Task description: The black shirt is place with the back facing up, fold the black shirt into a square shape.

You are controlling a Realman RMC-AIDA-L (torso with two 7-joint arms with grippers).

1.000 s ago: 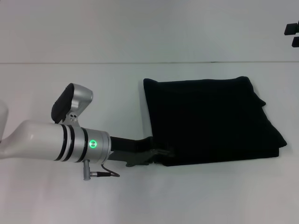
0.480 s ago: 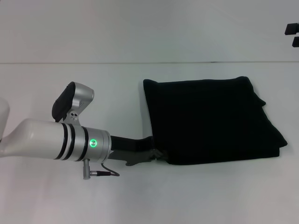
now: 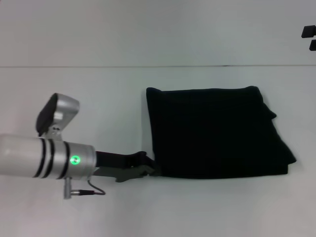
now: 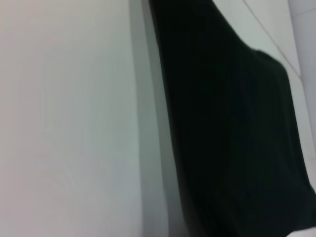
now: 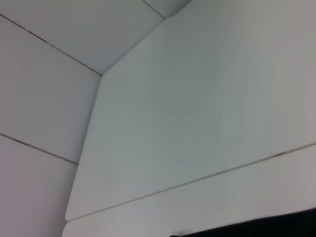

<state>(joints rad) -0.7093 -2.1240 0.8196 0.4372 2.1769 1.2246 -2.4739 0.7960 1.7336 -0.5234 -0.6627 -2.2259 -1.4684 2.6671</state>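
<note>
Now the left gripper has drawn back toward the robot's left since the earlier head view, and the black shirt has slid slightly leftward with it, its near-left corner in the jaws, which look closed on that fabric, though the dark cloth hides exactly how they meet. The left arm reaches low and level across the white table from the robot's left, while the shirt lies folded in a rough rectangle right of centre. The right gripper is parked at the far right edge; its jaws are part open.
</note>
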